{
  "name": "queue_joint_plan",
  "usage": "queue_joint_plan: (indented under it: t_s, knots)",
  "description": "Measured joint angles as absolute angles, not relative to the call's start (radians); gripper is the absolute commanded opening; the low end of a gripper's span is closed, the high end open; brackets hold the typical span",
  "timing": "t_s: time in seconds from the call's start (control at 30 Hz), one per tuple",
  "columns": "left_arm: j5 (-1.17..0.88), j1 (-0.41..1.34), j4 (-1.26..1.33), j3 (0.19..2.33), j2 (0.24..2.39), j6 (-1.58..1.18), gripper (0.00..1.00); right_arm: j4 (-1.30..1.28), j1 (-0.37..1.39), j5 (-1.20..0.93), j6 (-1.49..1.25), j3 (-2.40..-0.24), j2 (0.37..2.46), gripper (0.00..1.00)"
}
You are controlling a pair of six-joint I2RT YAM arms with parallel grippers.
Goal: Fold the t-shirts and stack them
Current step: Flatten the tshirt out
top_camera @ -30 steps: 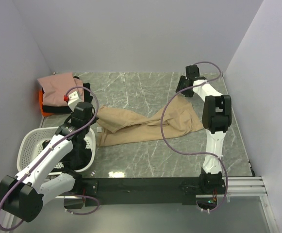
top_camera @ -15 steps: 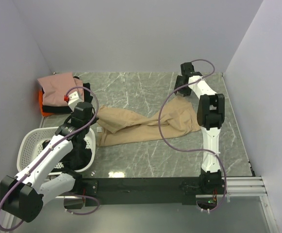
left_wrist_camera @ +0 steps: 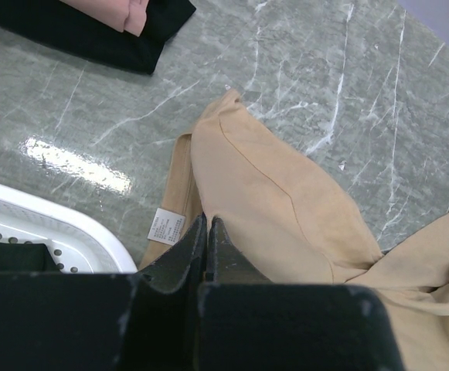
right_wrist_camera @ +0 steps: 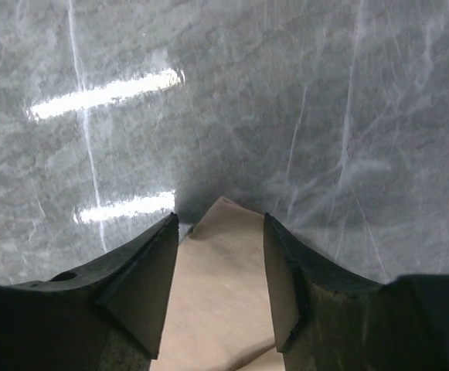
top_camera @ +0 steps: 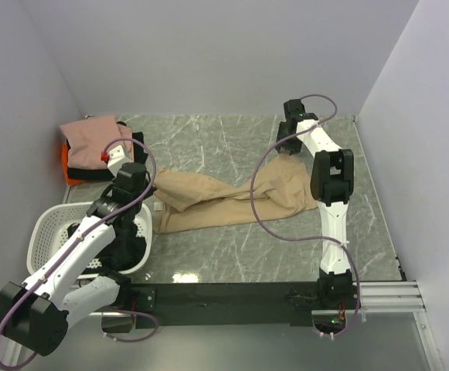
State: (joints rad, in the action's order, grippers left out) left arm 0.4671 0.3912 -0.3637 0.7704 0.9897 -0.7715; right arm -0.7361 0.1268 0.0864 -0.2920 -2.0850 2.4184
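Note:
A tan t-shirt (top_camera: 224, 197) lies crumpled across the middle of the table. My left gripper (top_camera: 148, 185) is shut on its left end; in the left wrist view the cloth (left_wrist_camera: 286, 201) gathers at the closed tips (left_wrist_camera: 207, 220) beside the white label. My right gripper (top_camera: 287, 147) is open low over the shirt's far right corner. In the right wrist view that corner (right_wrist_camera: 220, 294) lies between the spread fingers (right_wrist_camera: 143, 278). A folded pink t-shirt (top_camera: 93, 133) lies on a black one (top_camera: 135, 144) and an orange one (top_camera: 68, 175) at the far left.
A white perforated basket (top_camera: 50, 224) with dark cloth inside stands at the near left, under my left arm; its rim shows in the left wrist view (left_wrist_camera: 46, 224). Grey walls close in the table on the left, back and right.
My right gripper has moved a little to the left along the back of the table, onto the shirt's far corner. The left arm has not moved.

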Motion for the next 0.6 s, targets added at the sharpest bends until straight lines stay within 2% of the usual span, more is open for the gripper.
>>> queue_joint_plan:
  t_s: [0.27,0.37,0.4,0.5,0.6]
  knots:
    - [0.467,0.391,-0.364,0.770,0.973,-0.772,0.01,-0.782,0.127,0.081,-0.282,-2.194,2.477,0.41]
    - [0.467,0.391,-0.364,0.770,0.963,-0.772,0.01,-0.786,0.127,0.068,-0.275,-2.193,2.477,0.25]
    - [0.467,0.391,-0.364,0.770,0.961,-0.772,0.01,-0.786,0.127,0.058,-0.270,-2.191,2.477,0.15]
    - [0.467,0.391,-0.364,0.770,0.959,-0.772,0.01,-0.782,0.126,0.031,-0.262,-2.186,2.477,0.00]
    - [0.467,0.391,-0.364,0.770,0.959,-0.772,0.01,-0.772,0.123,-0.002,-0.255,-2.180,2.477,0.00]
